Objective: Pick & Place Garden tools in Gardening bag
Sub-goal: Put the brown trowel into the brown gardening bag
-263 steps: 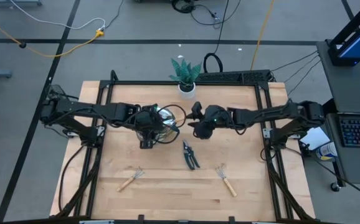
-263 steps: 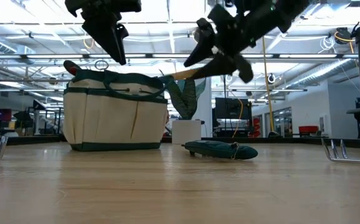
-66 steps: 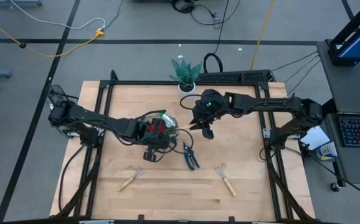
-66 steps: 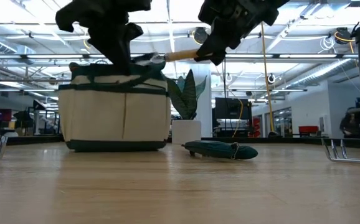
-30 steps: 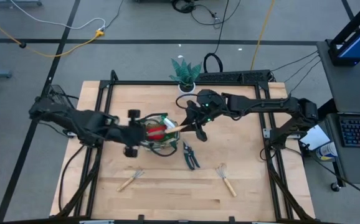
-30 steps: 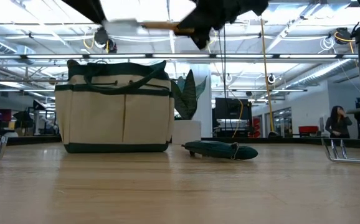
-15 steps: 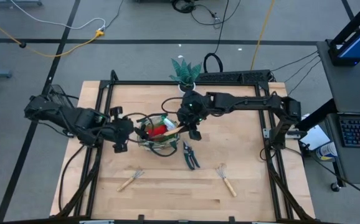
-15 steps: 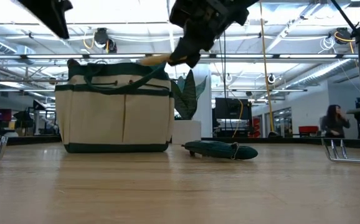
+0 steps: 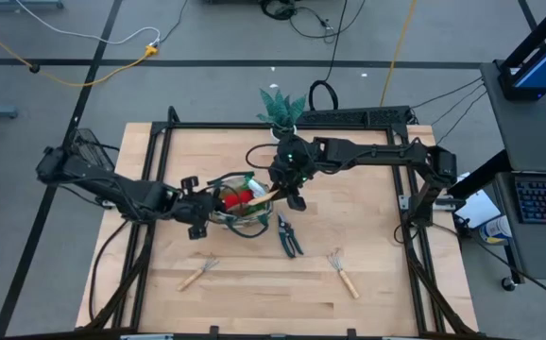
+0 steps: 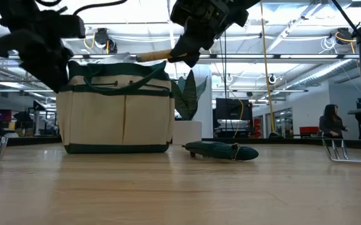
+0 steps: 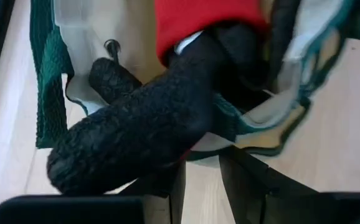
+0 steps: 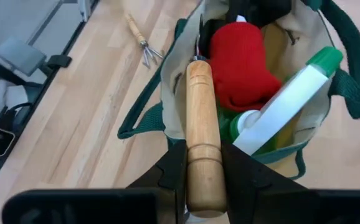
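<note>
The right gripper (image 12: 203, 171) was clamped on the wooden handle of a trowel (image 12: 202, 134), carried nearly level above the open gardening bag (image 9: 238, 204), probably so the metal end could go in first beside the red-black glove (image 12: 241, 71) and green spray bottle (image 12: 286, 106) already inside. The left gripper (image 9: 194, 209) sat against the bag's left side; whether its fingers gripped the fabric could not be told. Pruning shears (image 9: 289, 235) and two rakes (image 9: 198, 272) lay on the table (image 9: 367, 217), the rakes well apart from either gripper, the shears just in front of and below the right one.

One gardening bag (image 9: 238, 200) holds one red-black glove (image 12: 242, 67) and one green spray bottle (image 12: 284, 109). Two wooden-handled rakes (image 9: 198, 272) (image 9: 342, 272) and one pair of pruning shears (image 9: 289, 236) lie on the table (image 9: 367, 217). One wooden-handled tool (image 12: 201, 137) is over the bag, and one potted plant (image 9: 281, 111) stands behind.
</note>
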Controlling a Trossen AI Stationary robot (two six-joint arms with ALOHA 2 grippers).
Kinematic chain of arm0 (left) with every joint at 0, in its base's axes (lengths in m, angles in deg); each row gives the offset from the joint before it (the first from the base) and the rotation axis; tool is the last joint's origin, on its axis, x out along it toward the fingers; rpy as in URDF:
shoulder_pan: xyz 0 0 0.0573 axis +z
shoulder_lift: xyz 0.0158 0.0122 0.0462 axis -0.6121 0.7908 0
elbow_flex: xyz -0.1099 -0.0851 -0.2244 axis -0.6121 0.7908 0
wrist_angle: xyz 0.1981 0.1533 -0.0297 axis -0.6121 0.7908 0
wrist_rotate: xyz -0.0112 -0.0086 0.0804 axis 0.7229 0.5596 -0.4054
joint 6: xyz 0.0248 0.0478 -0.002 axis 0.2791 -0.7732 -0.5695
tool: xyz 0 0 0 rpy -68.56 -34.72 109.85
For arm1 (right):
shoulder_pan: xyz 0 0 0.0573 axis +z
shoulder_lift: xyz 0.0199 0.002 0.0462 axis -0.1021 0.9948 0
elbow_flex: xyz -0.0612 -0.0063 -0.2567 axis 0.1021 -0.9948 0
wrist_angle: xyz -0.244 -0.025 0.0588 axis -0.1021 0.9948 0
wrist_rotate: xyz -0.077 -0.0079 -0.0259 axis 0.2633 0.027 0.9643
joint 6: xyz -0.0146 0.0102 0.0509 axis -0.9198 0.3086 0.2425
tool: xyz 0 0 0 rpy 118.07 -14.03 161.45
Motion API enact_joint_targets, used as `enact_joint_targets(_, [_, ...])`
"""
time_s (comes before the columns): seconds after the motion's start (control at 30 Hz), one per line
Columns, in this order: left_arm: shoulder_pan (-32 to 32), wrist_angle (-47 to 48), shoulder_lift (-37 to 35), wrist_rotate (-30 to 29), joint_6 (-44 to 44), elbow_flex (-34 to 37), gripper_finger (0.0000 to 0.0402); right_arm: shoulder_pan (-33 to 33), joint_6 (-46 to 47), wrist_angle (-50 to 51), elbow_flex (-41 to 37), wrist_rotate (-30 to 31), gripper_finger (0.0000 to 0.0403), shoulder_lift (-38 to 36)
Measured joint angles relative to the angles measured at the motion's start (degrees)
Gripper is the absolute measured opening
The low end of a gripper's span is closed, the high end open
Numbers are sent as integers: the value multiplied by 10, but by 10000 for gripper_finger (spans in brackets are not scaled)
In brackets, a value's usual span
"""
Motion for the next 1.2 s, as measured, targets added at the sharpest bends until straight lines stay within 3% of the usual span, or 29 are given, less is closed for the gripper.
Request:
enact_joint_targets(0.43, [40, -145, 0, -4, -117, 7, 104, 0, 59, 48, 0, 1, 62, 0])
enact_joint_targets(0.7, [54, -152, 0, 25, -116, 7, 104, 1, 59, 90, -1, 33, 62, 0])
enact_joint_targets(0.97, [54, -172, 0, 28, -116, 7, 104, 0, 56, 87, -1, -20, 63, 0])
enact_joint_targets(1.2, [55, -177, 0, 26, -112, 7, 104, -1, 29, 62, -1, 27, 71, 0])
